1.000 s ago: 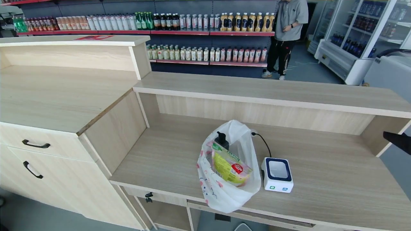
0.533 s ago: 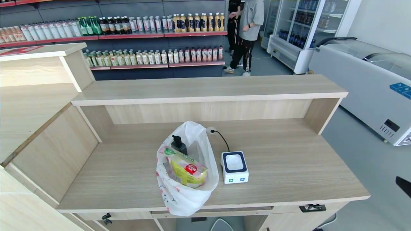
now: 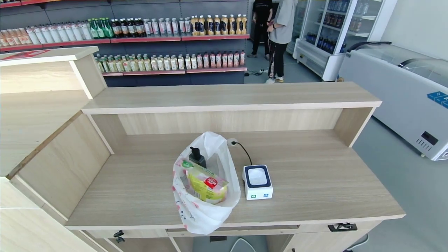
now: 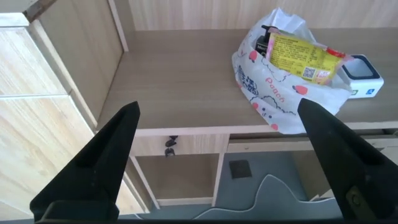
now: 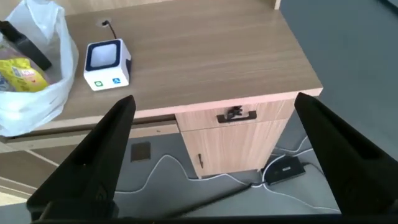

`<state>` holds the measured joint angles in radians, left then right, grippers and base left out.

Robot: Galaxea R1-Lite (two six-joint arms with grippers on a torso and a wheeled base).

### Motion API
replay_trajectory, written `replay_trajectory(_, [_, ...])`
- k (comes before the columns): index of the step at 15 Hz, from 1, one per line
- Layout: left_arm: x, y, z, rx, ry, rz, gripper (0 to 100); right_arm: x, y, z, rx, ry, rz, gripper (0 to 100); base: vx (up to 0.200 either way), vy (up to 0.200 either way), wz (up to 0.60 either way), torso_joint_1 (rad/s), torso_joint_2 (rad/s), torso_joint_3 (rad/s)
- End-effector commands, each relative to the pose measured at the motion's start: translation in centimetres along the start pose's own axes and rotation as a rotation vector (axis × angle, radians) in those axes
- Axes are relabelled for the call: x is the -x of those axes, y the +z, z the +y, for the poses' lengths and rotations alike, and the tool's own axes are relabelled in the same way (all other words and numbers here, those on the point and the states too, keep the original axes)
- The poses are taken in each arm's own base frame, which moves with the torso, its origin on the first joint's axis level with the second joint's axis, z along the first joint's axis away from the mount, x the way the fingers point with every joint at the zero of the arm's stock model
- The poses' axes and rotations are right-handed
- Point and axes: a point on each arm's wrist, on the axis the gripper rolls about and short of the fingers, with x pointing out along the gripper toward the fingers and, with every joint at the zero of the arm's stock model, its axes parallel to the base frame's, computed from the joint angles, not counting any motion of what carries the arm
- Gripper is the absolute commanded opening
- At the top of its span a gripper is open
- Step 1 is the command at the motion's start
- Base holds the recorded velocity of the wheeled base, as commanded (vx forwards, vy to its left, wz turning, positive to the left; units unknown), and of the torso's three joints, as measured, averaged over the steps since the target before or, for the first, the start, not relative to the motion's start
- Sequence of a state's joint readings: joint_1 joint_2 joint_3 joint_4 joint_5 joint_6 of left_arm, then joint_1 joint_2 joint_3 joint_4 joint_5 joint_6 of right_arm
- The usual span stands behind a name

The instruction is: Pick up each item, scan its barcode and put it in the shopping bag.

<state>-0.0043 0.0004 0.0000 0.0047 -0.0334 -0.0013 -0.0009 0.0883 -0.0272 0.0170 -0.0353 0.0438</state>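
Wood-grain tabletop: light finish, with a raised ledge along the far side and a taller counter block on the robot's left.
Room: shop floor. Red-edged shelves of bottles stand behind the ledge, with a glass-door fridge and a chest freezer to the right.
Shopping bag: thin white plastic with small red and blue prints, mouth open upward. It stands at the tabletop's front edge and its bottom bulges slightly over it.
Bag contents: a yellow-green packet with a round red label, leaning, and a black pump-top bottle behind it.
Scanner: white box with a dark-blue-framed window facing up, just beside the bag on the right. A black cable runs back from it across the tabletop.
Left jaws: wide apart, nothing held, high in front of the tabletop's left part.
Right jaws: wide apart, nothing held, high in front of its right end.
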Motion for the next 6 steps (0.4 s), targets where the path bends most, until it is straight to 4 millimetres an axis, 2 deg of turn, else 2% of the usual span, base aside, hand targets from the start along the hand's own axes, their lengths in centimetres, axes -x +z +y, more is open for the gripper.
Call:
replay_trajectory(1, [-0.01, 0.0, 0.0, 0.0, -0.001, 0.001, 100, 0.64, -0.42, -0.05, -0.008, 0.009, -0.082, 100, 0.0, 0.0, 0.0, 0.0, 0.0, 0.0])
replay_trajectory(6, [-0.01, 0.0, 0.0, 0.0, -0.001, 0.001, 100, 0.64, -0.41, -0.05, -0.013, 0.01, -0.084, 100, 0.0, 0.0, 0.0, 0.0, 0.0, 0.0])
